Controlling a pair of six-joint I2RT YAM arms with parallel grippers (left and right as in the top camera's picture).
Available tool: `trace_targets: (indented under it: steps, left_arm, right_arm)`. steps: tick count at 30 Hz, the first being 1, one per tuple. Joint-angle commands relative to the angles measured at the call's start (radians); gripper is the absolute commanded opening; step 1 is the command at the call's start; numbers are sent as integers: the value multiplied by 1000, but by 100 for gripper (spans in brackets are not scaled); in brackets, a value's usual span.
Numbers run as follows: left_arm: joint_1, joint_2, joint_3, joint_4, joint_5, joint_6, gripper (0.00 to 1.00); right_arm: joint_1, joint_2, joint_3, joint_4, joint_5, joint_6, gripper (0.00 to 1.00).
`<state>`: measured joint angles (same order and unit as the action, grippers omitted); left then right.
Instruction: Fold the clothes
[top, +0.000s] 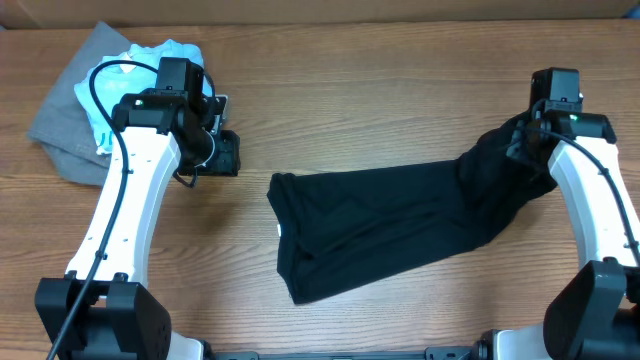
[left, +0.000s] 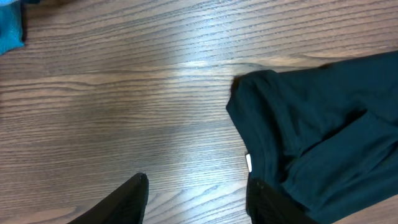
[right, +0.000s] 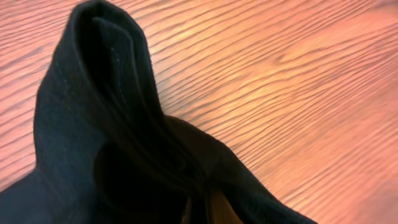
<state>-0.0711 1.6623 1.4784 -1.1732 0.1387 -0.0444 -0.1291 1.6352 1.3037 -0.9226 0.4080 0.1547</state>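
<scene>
While my right claw (top: 527, 140) is pinched tight on one bunched end of the black T-shirt (top: 380, 220), holding that end up off the table (top: 380, 90) near its right edge, the rest of the shirt trails in a rumpled band toward the table's middle, with the white neck tag (left: 249, 162) showing. My left claw (top: 222, 152) hovers over the table's left half, jaws about half parted and gripping nothing. By my reckoning the folding is well under way: most of the shirt lies in a long folded band, though there is no clean crease, and the sleeves are lost in the folds. Folding in the held end is yet to be finished. At the table's far left corner the grey garment (top: 60, 135) and the light blue T-shirt (top: 175, 52) lie heaped together.
</scene>
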Motion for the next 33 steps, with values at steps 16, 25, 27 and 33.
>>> trace_targets:
  steps: [16,25,27,33]
  left_arm:
    - [5,-13,-3,6,11,15,55]
    - [5,-13,-3,9,11,15,55]
    - [5,-13,-3,9,12,15,55]
    - [5,-13,-3,11,12,15,56]
  right_arm:
    - [43,-21,23,-117,-145,16,4]
    - [102,-21,22,-205,-423,9,4]
    - [126,-21,18,-214,-475,9,4]
    - [238,-21,-45,-203,-523,68,5]
